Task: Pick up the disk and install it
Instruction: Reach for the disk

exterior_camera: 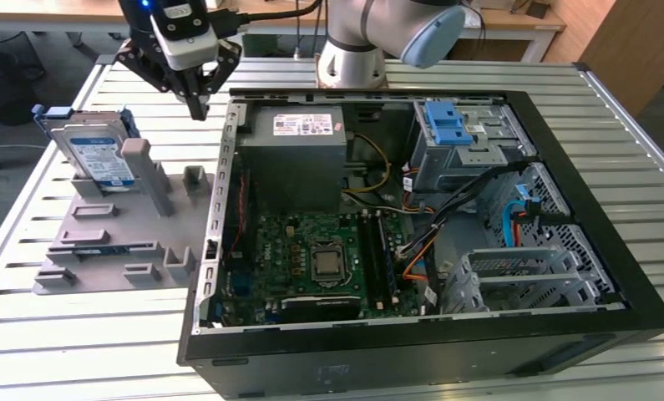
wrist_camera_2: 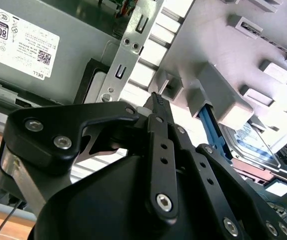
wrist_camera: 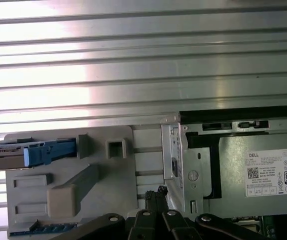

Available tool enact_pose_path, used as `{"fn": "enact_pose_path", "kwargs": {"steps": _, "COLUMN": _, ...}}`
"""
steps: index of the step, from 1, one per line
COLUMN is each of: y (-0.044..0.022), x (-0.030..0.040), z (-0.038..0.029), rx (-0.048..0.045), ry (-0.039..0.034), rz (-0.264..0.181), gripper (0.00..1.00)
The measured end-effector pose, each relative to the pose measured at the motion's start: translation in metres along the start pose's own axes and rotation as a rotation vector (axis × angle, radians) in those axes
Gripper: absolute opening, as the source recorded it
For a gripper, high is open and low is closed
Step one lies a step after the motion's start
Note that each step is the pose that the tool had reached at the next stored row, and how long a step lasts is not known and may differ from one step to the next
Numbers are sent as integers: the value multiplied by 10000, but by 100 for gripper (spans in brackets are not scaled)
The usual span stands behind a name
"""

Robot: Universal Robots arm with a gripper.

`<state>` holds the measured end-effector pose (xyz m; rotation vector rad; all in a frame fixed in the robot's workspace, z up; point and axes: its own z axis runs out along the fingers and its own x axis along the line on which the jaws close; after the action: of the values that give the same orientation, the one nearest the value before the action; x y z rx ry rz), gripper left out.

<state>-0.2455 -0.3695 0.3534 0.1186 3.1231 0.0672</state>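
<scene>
The disk (exterior_camera: pixel 95 152) is a silver drive with a white-and-blue label in a blue frame. It stands tilted in the grey holder plate (exterior_camera: pixel 120 230) at the exterior view's left. My gripper (exterior_camera: pixel 199 107) hangs above the table, between the holder plate and the open computer case (exterior_camera: pixel 421 351), to the right of the disk and apart from it. Its fingers are shut with nothing between them. In both wrist views the shut fingertips (wrist_camera_2: pixel 156 101) (wrist_camera: pixel 158 193) meet. The disk (wrist_camera_2: pixel 253 142) and its blue-framed edge (wrist_camera: pixel 43 151) lie beyond them.
The case holds a grey power supply box (exterior_camera: pixel 298 150) with a white sticker, a motherboard (exterior_camera: pixel 321 259) and a metal drive cage with a blue latch (exterior_camera: pixel 457 125). The arm's base (exterior_camera: pixel 348 58) stands behind the case. The slatted metal table (exterior_camera: pixel 87 334) surrounds everything.
</scene>
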Motion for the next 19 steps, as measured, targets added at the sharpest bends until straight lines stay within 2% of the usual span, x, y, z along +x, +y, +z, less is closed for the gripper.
{"fn": "enact_pose_path", "kwargs": {"steps": 4, "y": 55, "x": 61, "z": -1, "rx": -1, "ry": -2, "rz": 2, "gripper": 11}}
{"fn": "enact_pose_path", "kwargs": {"steps": 7, "y": 86, "x": 108, "z": -8, "rx": -6, "ry": -40, "rz": 0, "gripper": 11}}
{"fn": "enact_pose_path", "kwargs": {"steps": 15, "y": 91, "x": 198, "z": -12, "rx": -18, "ry": -47, "rz": 3, "gripper": 11}}
{"fn": "enact_pose_path", "kwargs": {"steps": 19, "y": 87, "x": 255, "z": -23, "rx": -147, "ry": -28, "rz": 5, "gripper": 11}}
